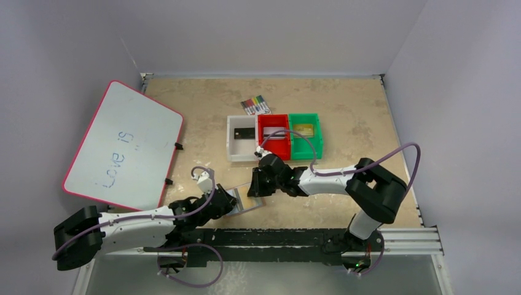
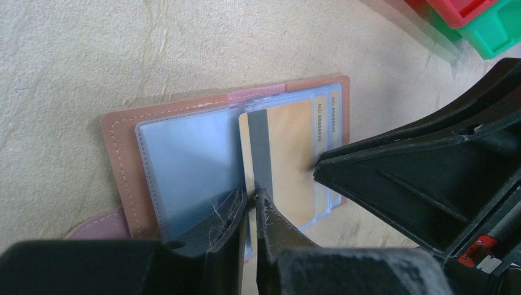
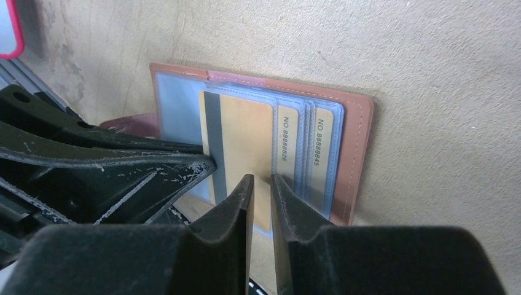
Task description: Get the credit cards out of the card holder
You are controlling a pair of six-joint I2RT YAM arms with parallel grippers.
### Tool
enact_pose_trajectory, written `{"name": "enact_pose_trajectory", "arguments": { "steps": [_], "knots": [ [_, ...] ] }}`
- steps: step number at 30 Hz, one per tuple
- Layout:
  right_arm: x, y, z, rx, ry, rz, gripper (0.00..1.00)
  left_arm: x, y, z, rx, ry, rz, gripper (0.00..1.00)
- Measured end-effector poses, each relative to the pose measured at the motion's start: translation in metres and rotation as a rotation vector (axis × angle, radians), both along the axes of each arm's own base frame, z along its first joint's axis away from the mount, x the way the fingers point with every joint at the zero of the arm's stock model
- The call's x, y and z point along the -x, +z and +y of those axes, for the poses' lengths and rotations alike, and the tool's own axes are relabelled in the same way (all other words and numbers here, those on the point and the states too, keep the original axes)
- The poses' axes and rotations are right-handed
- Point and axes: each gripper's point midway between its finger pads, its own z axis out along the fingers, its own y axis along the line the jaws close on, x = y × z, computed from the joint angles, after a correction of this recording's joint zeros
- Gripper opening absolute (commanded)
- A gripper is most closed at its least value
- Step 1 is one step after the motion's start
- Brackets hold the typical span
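The tan card holder [image 1: 249, 200] [image 2: 117, 160] [image 3: 359, 135] lies open near the front edge, between both grippers. A gold credit card with a dark stripe [image 2: 289, 153] [image 3: 246, 135] sticks partway out of a clear pocket. Two more credit cards [image 2: 325, 117] [image 3: 322, 147] sit deeper in the pockets. My left gripper [image 1: 230, 203] [image 2: 252, 195] rests its tips at the striped end of the gold card, jaws closed to a thin slit. My right gripper [image 1: 255, 184] [image 3: 261, 178] has a narrow gap and nothing between its jaws, tips on the card's other end.
Behind the holder stand a white bin [image 1: 230, 138] with a black card [image 1: 244, 133], a red bin [image 1: 273, 117] and a green bin [image 1: 305, 150] with a gold card [image 1: 303, 129]. A marker pack [image 1: 255, 104] lies farther back. A red-rimmed whiteboard [image 1: 123, 144] fills the left side.
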Motion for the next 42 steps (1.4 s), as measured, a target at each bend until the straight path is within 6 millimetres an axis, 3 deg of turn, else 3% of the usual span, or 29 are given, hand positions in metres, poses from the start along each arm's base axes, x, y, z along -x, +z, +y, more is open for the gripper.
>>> {"name": "enact_pose_trajectory", "arguments": {
  "steps": [8, 13, 17, 23, 38, 42],
  "knots": [
    [-0.002, -0.001, -0.001, 0.011, -0.02, 0.005, 0.18, 0.0, 0.0, 0.006, -0.021, 0.003, -0.006, 0.01],
    [-0.001, -0.001, -0.001, 0.011, -0.021, 0.006, 0.17, 0.001, 0.001, 0.011, -0.032, 0.007, -0.011, 0.0],
    [-0.001, -0.001, -0.001, 0.01, -0.022, 0.007, 0.18, 0.001, 0.002, 0.011, -0.031, 0.009, -0.014, 0.17],
    [-0.001, -0.001, -0.001, 0.01, -0.023, 0.008, 0.17, -0.002, 0.005, 0.006, 0.031, 0.02, -0.031, 0.3],
    [0.0, -0.001, 0.0, 0.003, -0.031, 0.019, 0.17, -0.008, 0.013, -0.008, 0.252, 0.069, -0.064, 0.39],
    [0.0, -0.002, 0.0, 0.001, -0.034, 0.022, 0.17, -0.01, 0.014, -0.012, 0.265, 0.067, -0.068, 0.35]
  ]
}}
